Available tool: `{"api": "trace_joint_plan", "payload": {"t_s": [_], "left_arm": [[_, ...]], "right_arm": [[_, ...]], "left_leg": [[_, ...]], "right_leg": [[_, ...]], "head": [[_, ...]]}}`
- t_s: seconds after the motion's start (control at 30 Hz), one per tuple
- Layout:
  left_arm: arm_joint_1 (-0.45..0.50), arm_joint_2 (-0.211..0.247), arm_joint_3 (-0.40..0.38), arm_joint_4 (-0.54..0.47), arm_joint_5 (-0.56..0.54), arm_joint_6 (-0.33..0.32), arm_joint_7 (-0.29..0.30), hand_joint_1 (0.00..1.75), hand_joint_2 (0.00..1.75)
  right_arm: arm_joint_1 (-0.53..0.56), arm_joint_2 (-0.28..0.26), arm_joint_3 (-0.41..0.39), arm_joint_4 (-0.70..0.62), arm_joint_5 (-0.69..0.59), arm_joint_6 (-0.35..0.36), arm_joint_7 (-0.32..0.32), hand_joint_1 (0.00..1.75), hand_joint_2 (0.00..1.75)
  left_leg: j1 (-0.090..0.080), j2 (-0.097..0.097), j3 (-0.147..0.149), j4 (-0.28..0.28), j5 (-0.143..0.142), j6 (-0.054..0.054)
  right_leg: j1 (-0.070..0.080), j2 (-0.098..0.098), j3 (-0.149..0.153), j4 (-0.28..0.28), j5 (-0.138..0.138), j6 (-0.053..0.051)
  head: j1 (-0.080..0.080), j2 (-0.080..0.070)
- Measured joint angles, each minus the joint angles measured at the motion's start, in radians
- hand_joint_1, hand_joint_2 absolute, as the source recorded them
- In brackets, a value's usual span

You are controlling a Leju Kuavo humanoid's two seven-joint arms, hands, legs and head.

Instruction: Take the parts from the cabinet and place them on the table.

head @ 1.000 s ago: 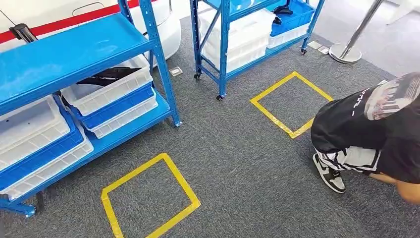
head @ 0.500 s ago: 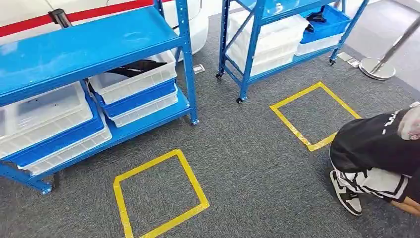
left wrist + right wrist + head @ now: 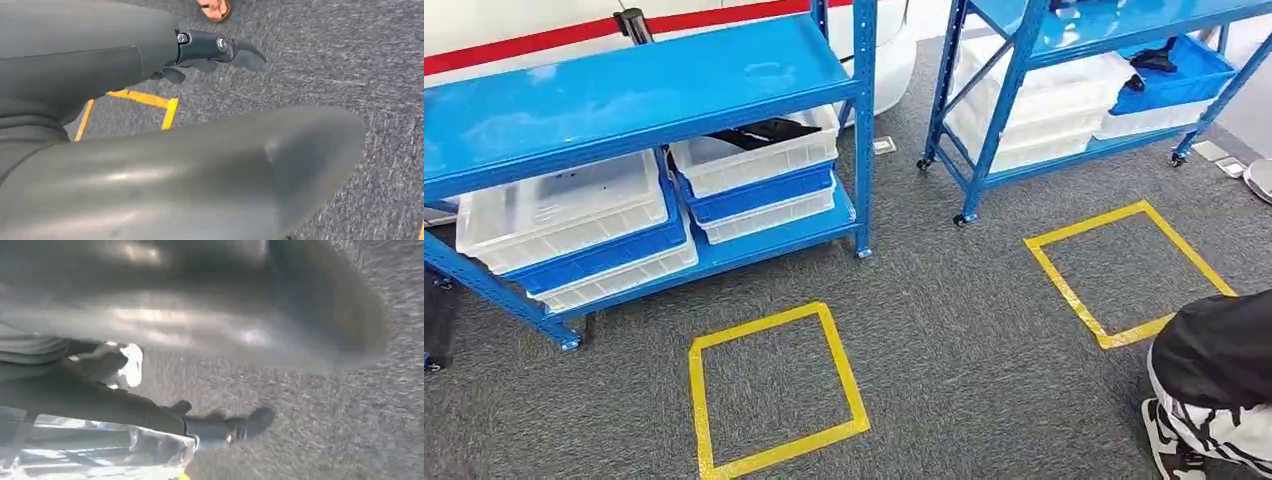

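Observation:
The near blue cabinet [image 3: 654,80] stands at the upper left. On its lower shelf a white bin [image 3: 759,160] holds a long black part [image 3: 764,132]; beside it is a stack of white and blue bins [image 3: 564,215]. A second blue cabinet [image 3: 1074,25] at the upper right carries a blue bin with another black part [image 3: 1154,58]. My left hand [image 3: 90,70] hangs over the grey carpet, its dark fingers [image 3: 215,50] spread and holding nothing. My right hand [image 3: 125,405] also hangs above the carpet with its fingers [image 3: 225,429] stretched out and nothing in them.
Two yellow tape squares mark the carpet, one [image 3: 696,400] in front of the near cabinet and one [image 3: 1064,280] before the far one. A crouching person [image 3: 1214,370] in black is at the lower right. A sandalled foot [image 3: 215,7] is near my left hand.
The whole picture has shifted right as the camera turned left. Both cabinets now sit farther right, and the crouching person has slid to the lower right corner.

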Motion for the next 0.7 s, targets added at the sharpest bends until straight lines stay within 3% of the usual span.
{"api": "trace_joint_plan", "payload": {"t_s": [0.03,0.07,0.1,0.17,0.2,0.23,0.3,0.33,0.37,0.47,0.5,0.53,0.57,0.6,0.67,0.7], "left_arm": [[0.0,0.001,0.0,0.0,-0.001,0.0,0.001,0.0,0.0],[-0.001,0.0,0.0,0.0,-0.002,0.0,0.001,0.0,0.0],[-0.002,0.0,0.0,0.0,-0.002,-0.002,0.001,0.0,0.0],[-0.002,0.0,0.0,0.0,-0.003,-0.004,0.001,0.0,0.0],[-0.002,0.0,0.0,0.0,-0.003,-0.004,0.001,0.0,0.0],[-0.001,0.0,0.0,0.0,-0.002,-0.004,0.0,0.0,0.0],[0.0,0.0,0.0,0.0,-0.002,-0.005,-0.003,0.0,0.0],[-0.001,0.0,0.0,0.0,-0.002,-0.005,-0.004,0.0,0.0],[-0.003,0.005,0.0,-0.001,-0.002,-0.003,-0.005,0.0,0.0],[-0.004,0.005,0.0,0.0,-0.003,-0.003,-0.006,0.0,0.0],[-0.004,0.005,0.0,0.0,-0.002,-0.003,-0.006,0.0,0.0],[-0.003,0.004,0.0,0.0,-0.002,-0.002,-0.006,0.0,0.0],[-0.002,0.003,0.0,0.0,-0.002,-0.002,-0.006,0.0,0.0],[-0.004,0.001,0.0,0.0,-0.001,0.0,-0.006,0.0,0.0],[-0.005,-0.002,0.0,0.0,0.001,0.002,-0.003,0.0,0.0],[-0.004,-0.002,0.0,0.0,0.005,0.006,-0.003,0.0,0.0]], "right_arm": [[0.001,0.0,0.0,0.0,0.002,0.0,0.0,0.0,0.0],[0.003,0.0,0.0,0.0,0.004,-0.002,0.0,0.0,0.0],[0.005,0.001,0.0,0.0,0.007,-0.002,-0.001,0.0,0.0],[0.009,0.001,0.0,0.0,0.012,-0.004,-0.002,0.0,0.0],[0.01,0.0,0.0,0.0,0.014,-0.006,-0.004,0.0,0.0],[0.01,0.0,0.001,0.0,0.017,-0.007,-0.007,0.0,0.0],[0.009,0.0,0.002,0.0,0.021,-0.008,-0.01,0.0,0.0],[0.008,0.002,0.002,0.0,0.023,-0.008,-0.01,0.0,0.0],[0.009,0.006,0.005,0.0,0.027,-0.008,-0.006,0.0,0.0],[0.006,0.005,0.011,0.0,0.034,-0.006,0.005,0.0,0.0],[0.006,0.008,0.015,0.0,0.035,-0.006,0.008,0.0,0.0],[0.006,0.007,0.017,0.0,0.037,-0.006,0.01,0.0,0.0],[0.005,0.005,0.017,0.0,0.039,-0.006,0.01,0.0,0.0],[0.006,0.005,0.018,0.0,0.043,-0.006,0.011,0.0,0.0],[0.008,0.003,0.022,0.0,0.05,-0.005,0.014,0.0,0.0],[0.009,0.002,0.025,0.0,0.053,-0.005,0.017,0.0,0.0]], "left_leg": [[0.0,0.028,-0.004,0.017,-0.01,-0.005],[-0.001,0.077,-0.027,0.068,-0.045,-0.011],[0.001,0.104,-0.066,0.145,-0.087,-0.016],[0.004,0.123,-0.154,0.309,-0.151,-0.022],[0.005,0.123,-0.173,0.337,-0.149,-0.022],[0.004,0.124,-0.167,0.315,-0.125,-0.019],[-0.001,0.139,-0.084,0.151,-0.035,0.0],[-0.009,0.171,-0.034,0.062,0.0,0.016],[-0.019,0.209,-0.015,0.025,-0.006,0.028],[-0.029,0.183,-0.018,0.017,-0.008,0.035],[-0.03,0.168,-0.016,0.005,-0.004,0.042],[-0.013,0.15,0.01,-0.031,0.019,0.041],[-0.015,0.145,0.017,-0.039,0.022,0.039],[-0.012,0.132,0.017,-0.045,0.027,0.047],[-0.012,0.104,0.015,-0.045,0.026,0.048],[-0.012,0.089,0.016,-0.044,0.026,0.048]], "right_leg": [[0.004,-0.008,0.003,-0.001,0.0,-0.003],[0.006,-0.016,0.005,-0.001,-0.002,-0.015],[0.01,-0.025,0.006,-0.001,-0.004,-0.018],[0.016,-0.05,0.006,-0.001,-0.009,-0.024],[0.018,-0.061,0.007,-0.001,-0.011,-0.026],[0.021,-0.071,0.009,-0.001,-0.014,-0.026],[0.027,-0.089,0.019,-0.001,-0.02,-0.025],[0.029,-0.097,0.025,-0.002,-0.024,-0.024],[0.034,-0.106,0.03,-0.002,-0.029,-0.019],[0.032,-0.136,0.034,-0.009,-0.035,-0.005],[0.037,-0.148,0.042,-0.019,-0.033,-0.002],[0.052,-0.126,0.036,-0.01,-0.038,0.003],[0.035,-0.088,0.037,0.004,-0.043,0.003],[0.036,-0.038,-0.012,0.094,-0.089,-0.006],[0.029,-0.026,-0.105,0.259,-0.151,-0.007],[0.026,-0.025,-0.132,0.306,-0.158,0.001]], "head": [[0.0,0.0],[-0.008,0.0],[-0.007,0.0],[-0.007,0.0],[-0.007,0.0],[-0.007,0.0],[-0.007,0.0],[-0.008,0.0],[-0.003,0.0],[-0.006,0.0],[-0.007,0.0],[-0.003,0.0],[0.004,0.0],[0.0,0.0],[0.003,0.0],[0.002,0.0]]}}
